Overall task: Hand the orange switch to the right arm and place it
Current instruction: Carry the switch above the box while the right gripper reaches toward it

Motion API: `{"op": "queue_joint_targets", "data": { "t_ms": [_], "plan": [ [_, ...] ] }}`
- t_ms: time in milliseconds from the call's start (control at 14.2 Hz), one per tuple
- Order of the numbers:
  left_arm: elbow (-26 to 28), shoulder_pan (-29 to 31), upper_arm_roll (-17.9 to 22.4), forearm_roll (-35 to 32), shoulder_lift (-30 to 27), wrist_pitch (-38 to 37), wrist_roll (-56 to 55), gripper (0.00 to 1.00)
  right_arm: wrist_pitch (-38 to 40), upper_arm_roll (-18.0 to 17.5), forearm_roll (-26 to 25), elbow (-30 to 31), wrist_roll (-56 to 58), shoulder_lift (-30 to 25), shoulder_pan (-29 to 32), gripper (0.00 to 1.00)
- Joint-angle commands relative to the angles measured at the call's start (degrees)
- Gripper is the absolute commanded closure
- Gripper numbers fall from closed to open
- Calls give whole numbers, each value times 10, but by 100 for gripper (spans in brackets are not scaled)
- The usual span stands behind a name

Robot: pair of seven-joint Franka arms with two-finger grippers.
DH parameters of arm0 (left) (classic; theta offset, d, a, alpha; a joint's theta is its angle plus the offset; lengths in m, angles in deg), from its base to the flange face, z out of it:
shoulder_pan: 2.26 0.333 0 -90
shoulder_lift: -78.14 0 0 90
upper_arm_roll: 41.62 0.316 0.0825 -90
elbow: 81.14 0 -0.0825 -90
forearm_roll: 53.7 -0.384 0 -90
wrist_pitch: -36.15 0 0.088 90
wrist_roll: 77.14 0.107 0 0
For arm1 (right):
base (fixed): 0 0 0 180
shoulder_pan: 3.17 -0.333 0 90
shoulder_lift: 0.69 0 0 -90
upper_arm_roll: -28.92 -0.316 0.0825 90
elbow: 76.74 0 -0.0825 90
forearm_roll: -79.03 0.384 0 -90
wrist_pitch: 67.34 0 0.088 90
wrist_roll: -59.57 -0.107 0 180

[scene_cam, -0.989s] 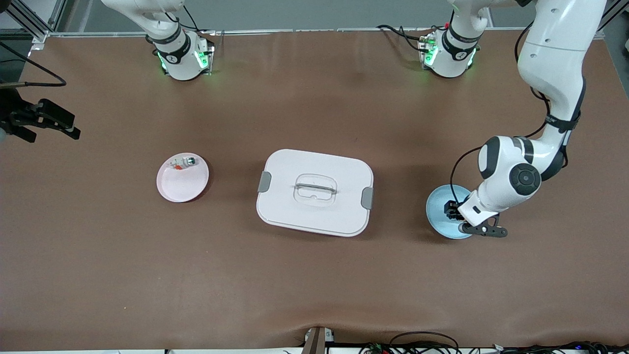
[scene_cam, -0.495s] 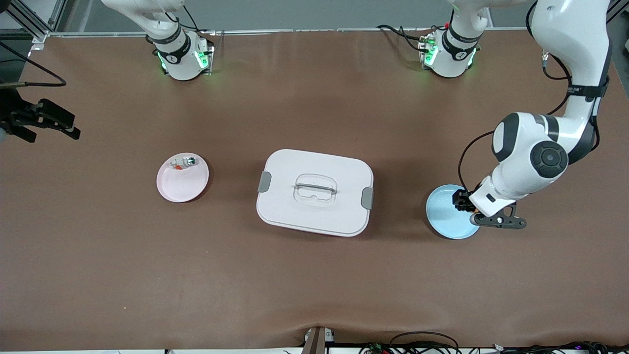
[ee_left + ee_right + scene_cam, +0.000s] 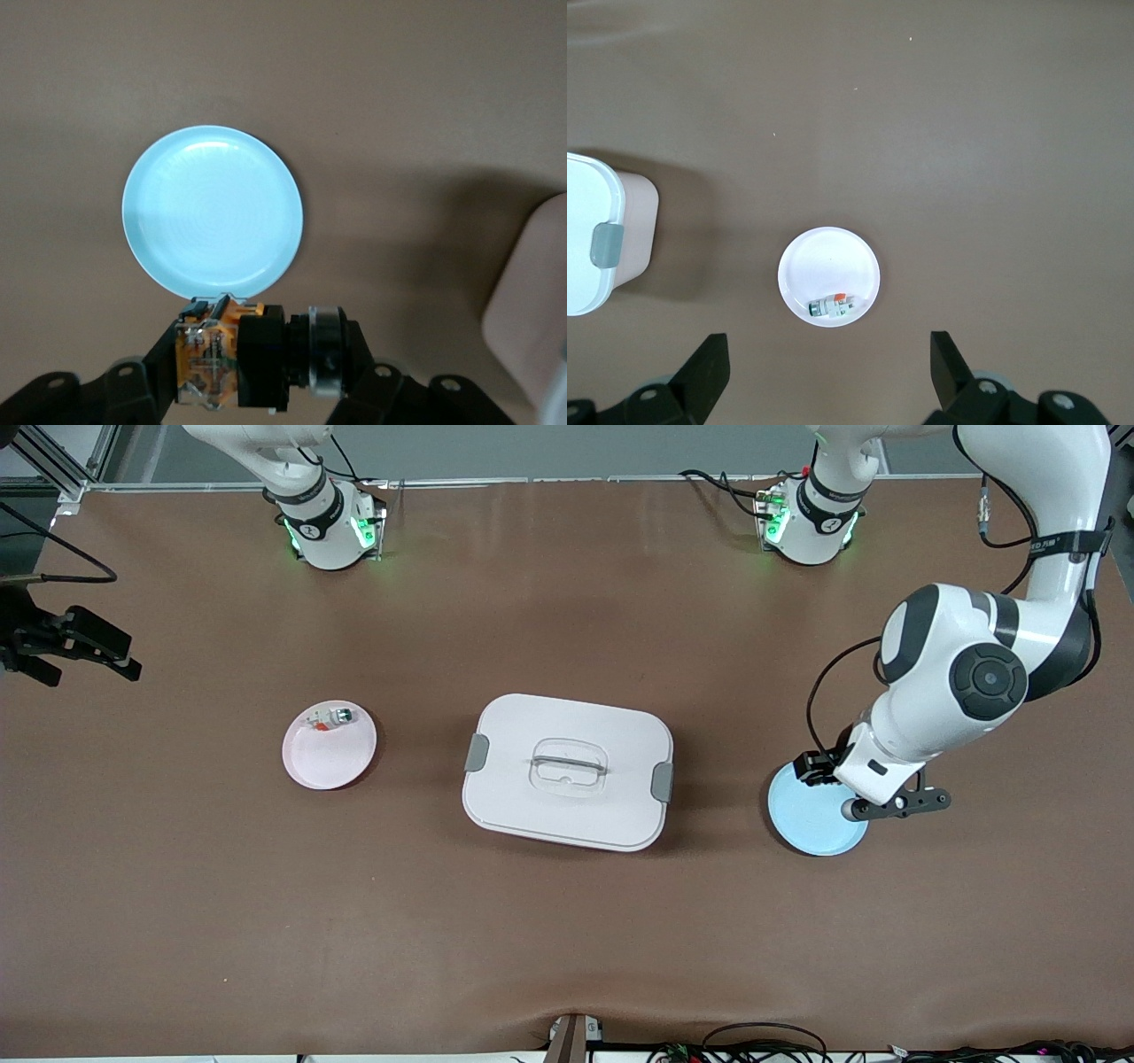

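- Gripping the orange switch crosswise between its fingers, the left gripper hangs in the air over the edge of the blue plate; the switch is lifted clear of the plate, as the left wrist view shows.
- Seen from the left wrist, the switch lies sideways in the grip, with its tan-orange body at one end, a black middle section and a round cap at the other; the blue plate beneath it carries nothing.
- From the front, the left arm reaches down from its base and bends over the plate, which sits toward the left arm's end of the table; the arm's wrist hides the switch in that view.
- Fingers of the right gripper are spread wide and grasp nothing; the right arm waits, its gripper up in the air over the table's edge at the right arm's end.
- Below the right wrist camera lies the pink plate, with a small white-and-clear part near its rim; from the front, that part sits on the section of the pink plate farther from the front camera.
- Between the two plates stands a white lidded box with grey latches at both ends and a handle set into its lid.
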Motion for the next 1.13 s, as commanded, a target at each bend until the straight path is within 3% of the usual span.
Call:
{"op": "queue_joint_targets", "data": {
  "t_ms": [0, 212, 636, 777, 1060],
  "plan": [
    [-43, 0, -37, 6, -2, -52, -101, 100, -8, -8, -2, 16, -4, -16, 10, 0],
    [-78, 0, -87, 28, -1, -79, -223, 100, -1, -8, -2, 5, -3, -13, 11, 0],
    [-138, -17, -147, 123, 20, -79, -515, 100, 17, -12, 15, 8, 2, -2, 6, 0],
    [-176, -60, -148, 122, 40, -78, -617, 100, 18, -12, 76, 29, -6, -5, -2, 0],
    [-227, -108, -148, 123, 71, -64, -784, 100, -72, -14, 195, 156, -94, -56, -47, 0]
  ]
}}
